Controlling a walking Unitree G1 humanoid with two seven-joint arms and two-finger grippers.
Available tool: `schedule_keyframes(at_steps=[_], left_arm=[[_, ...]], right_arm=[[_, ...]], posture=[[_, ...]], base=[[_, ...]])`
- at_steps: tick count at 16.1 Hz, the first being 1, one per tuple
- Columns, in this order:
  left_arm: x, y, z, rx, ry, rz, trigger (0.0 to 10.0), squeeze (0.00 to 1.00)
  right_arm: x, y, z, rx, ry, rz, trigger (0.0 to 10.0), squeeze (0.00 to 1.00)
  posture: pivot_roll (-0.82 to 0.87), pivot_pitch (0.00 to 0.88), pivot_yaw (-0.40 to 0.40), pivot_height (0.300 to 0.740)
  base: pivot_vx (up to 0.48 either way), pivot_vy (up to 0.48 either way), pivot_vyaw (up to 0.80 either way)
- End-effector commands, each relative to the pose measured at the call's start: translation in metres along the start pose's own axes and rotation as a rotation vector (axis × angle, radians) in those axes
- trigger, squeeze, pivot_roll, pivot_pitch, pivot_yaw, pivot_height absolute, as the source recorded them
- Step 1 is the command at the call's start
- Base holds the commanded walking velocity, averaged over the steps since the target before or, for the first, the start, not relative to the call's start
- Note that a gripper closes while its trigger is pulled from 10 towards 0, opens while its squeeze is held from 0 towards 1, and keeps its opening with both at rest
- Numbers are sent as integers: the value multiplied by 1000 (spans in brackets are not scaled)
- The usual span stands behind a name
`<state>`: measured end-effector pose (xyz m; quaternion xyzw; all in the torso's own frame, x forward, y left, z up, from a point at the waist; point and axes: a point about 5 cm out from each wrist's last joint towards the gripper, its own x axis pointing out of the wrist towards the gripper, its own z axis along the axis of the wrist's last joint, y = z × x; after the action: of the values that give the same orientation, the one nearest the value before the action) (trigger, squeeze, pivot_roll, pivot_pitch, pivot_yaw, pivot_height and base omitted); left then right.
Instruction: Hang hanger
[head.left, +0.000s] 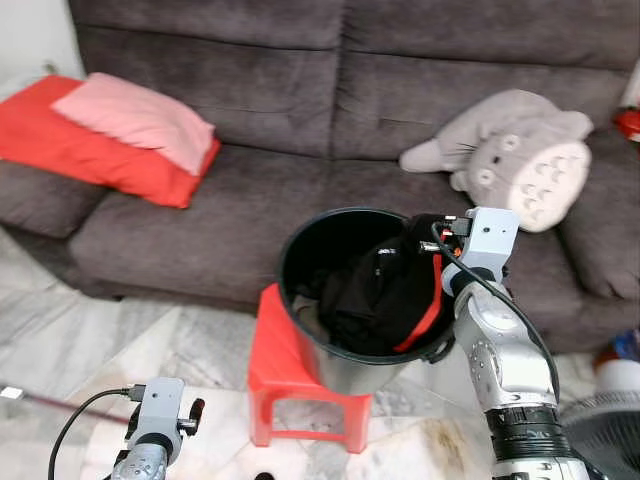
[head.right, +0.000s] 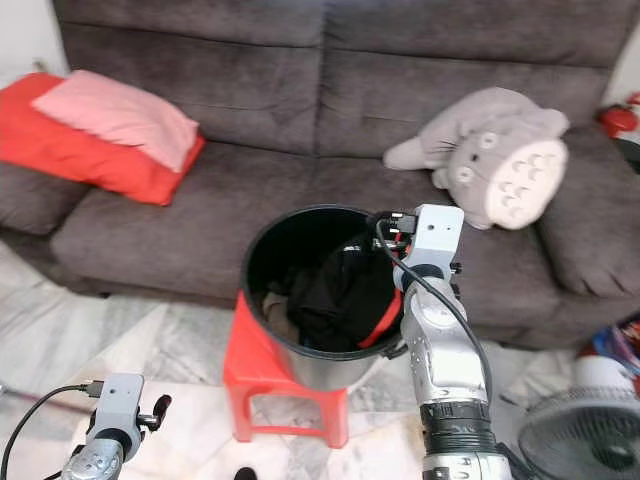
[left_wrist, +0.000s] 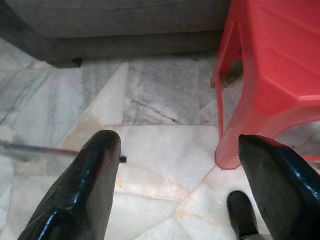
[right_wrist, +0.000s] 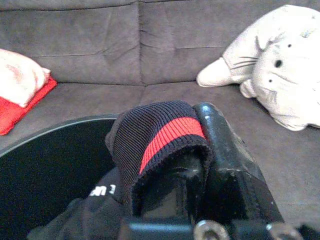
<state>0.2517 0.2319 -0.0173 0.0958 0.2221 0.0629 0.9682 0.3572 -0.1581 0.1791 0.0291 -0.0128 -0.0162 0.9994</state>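
So no hanger I can actually make out here, what's in play is a black garment with a red stripe (head.left: 400, 295) stuffed in a black bucket (head.left: 300, 255). The right gripper (right_wrist: 192, 150) is up at the bucket's far-right rim, forearm rising nearly straight up from below and the wrist nearly level, pointing toward the sofa. In the right wrist view its fingers are pinched on a ribbed black cuff with a red band (right_wrist: 160, 135), which is folded over the fingertips, the rest of the garment trailing down into the bucket just below.

The left gripper (left_wrist: 175, 165) hangs low by the robot's left side, fingers spread wide apart with nothing between them, pointing at the floor beside the stool leg.

The bucket sits on a red plastic stool (head.left: 285, 385), on a pale marble tile floor (head.left: 90, 360). Right behind is a dark grey sofa (head.left: 250, 120) with a red cushion (head.left: 70, 150) and a pink pillow (head.left: 140, 120) on top of it at the left end, and a grey plush toy (head.left: 520, 155) toward the right. A fan (head.right: 580, 435) sits on the floor at the right.
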Motion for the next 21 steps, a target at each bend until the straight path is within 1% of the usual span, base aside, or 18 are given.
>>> schedule_keyframes(at_steps=[1,6,10,15,19,21], left_arm=[[-4,2,-9,3,36,-3,10000,0],[-4,3,-10,-14,40,4,10000,0],[-4,0,-10,-19,41,2,10000,0],[-4,0,-9,-21,40,5,10000,0],[-4,0,-9,-26,42,8,10000,0],[-3,-1,-9,-26,40,7,10000,0]], right_arm=[[-2,-2,0,9,-8,-7,10000,0],[-2,-4,2,24,-8,-18,10000,0],[-2,-6,2,23,-9,-23,10000,0],[-1,-4,3,25,-7,-14,10000,0],[-1,-4,2,26,-4,-12,10000,0],[-1,-4,2,25,-4,-12,10000,0]], posture=[[-41,143,24,740],[-48,171,17,740],[-51,175,13,740],[-51,179,10,740],[-51,182,8,740],[-52,183,8,740]], base=[[0,0,469],[0,0,0],[0,332,0],[0,330,0],[0,0,0],[0,373,0]])
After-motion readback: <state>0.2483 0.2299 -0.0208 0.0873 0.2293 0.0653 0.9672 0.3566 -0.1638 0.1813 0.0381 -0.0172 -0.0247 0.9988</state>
